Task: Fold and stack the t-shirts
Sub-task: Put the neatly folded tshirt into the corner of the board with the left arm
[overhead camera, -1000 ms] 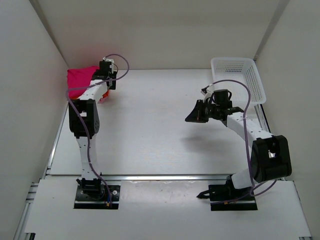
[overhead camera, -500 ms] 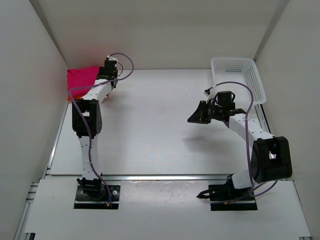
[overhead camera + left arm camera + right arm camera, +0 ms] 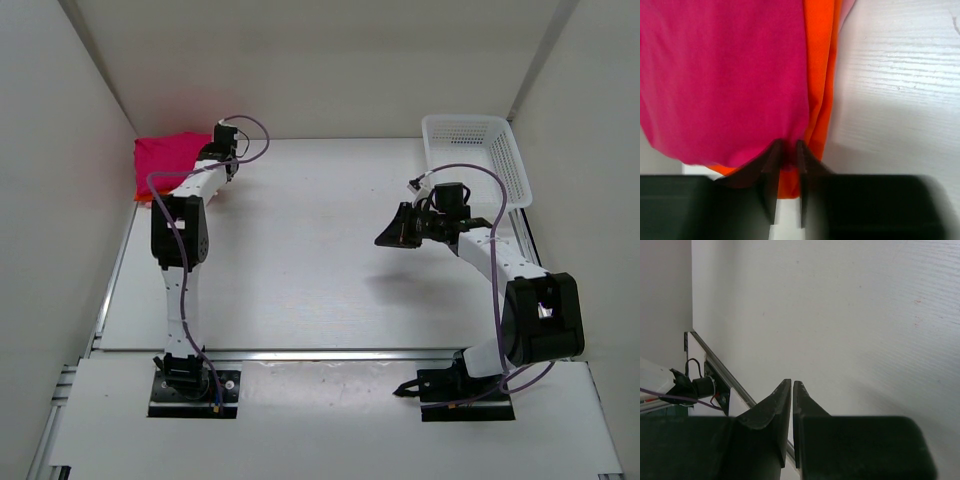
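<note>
Deep magenta fabric t-shirt (image 3: pixel 725 75) sits at far-left corner of white table (image 3: pixel 300 250), on top of bright orange fabric t-shirt (image 3: pixel 819 65). Orange shows along one side and under magenta hem. Thin sliver of light pink fabric t-shirt (image 3: pixel 848 7) peeks past orange edge; rest of it hidden.

L gripper (image 3: pixel 787 155) at hem of the pile, fingers (image 3: pixel 771 175) drawn close, clamped on magenta hem w/ orange fabric also in the gap. L arm stretched out to that corner.

R gripper (image 3: pixel 791 388) pinched together, nothing betw. fingers, held above right half of table, shadow below it. White plastic mesh basket (image 3: pixel 500 160) at far-right corner, well apart from shirts.
</note>
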You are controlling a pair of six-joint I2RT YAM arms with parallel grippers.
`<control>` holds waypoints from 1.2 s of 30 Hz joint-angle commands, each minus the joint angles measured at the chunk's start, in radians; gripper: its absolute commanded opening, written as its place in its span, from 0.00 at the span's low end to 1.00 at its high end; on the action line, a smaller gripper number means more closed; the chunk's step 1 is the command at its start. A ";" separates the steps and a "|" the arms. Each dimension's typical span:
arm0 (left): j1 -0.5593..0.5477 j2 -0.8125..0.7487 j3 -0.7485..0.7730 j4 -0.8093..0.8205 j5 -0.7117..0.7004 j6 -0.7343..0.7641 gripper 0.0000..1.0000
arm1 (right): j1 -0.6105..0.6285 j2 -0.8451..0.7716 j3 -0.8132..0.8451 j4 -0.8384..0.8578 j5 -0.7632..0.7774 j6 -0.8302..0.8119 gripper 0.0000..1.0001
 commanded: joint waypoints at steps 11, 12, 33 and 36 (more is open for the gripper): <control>-0.010 -0.133 -0.062 0.008 -0.047 0.006 0.00 | 0.008 -0.011 -0.014 0.031 -0.018 -0.008 0.05; -0.007 -0.142 -0.072 0.011 -0.048 0.004 0.00 | 0.014 -0.018 -0.017 0.034 -0.018 -0.017 0.05; -0.069 -0.513 -0.288 -0.148 0.036 -0.196 0.99 | -0.038 0.100 0.094 0.023 -0.064 -0.118 0.11; -0.070 -0.680 -0.437 -0.185 0.203 -0.287 0.98 | -0.022 0.166 0.182 -0.058 -0.044 -0.181 0.11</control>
